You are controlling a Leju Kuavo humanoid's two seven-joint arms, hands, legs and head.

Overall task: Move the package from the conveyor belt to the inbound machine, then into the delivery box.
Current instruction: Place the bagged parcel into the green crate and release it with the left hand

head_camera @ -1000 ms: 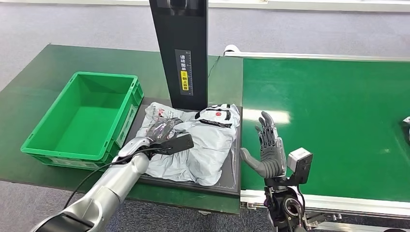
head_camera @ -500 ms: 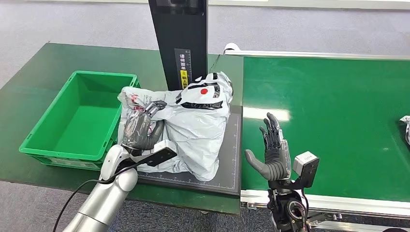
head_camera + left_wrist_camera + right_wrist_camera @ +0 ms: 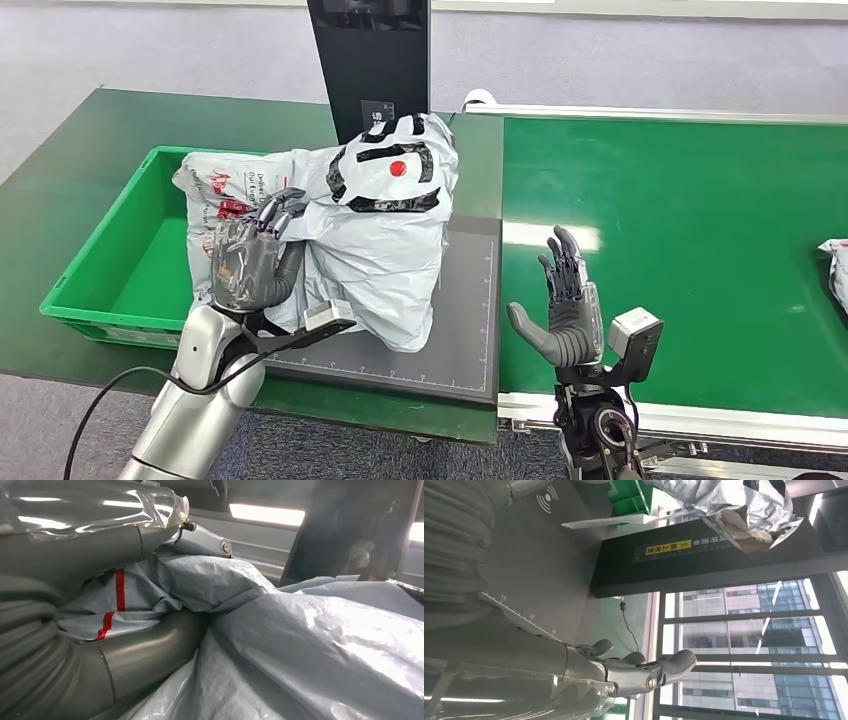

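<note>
Package [image 3: 375,230] hangs in the air, lifted clear of the dark scanning plate [image 3: 465,340] of the inbound machine [image 3: 372,60], and its left end already reaches over the near right rim of the green delivery box [image 3: 120,300]. The left hand [image 3: 250,265] grips the grey plastic bag at its left side, with the fingers closed into the folds; in the left wrist view the thumb [image 3: 150,655] presses into the wrinkled film. The bag's long axis runs roughly from the box toward the machine's post, so most of its weight lies to the right of the holding hand. The box is just beside this hand, to its left, so I judge that a short move leftward is needed. The right hand [image 3: 560,310] stands open and empty over the near left edge of the conveyor belt [image 3: 700,250], fingers spread, well apart from the package.
</note>
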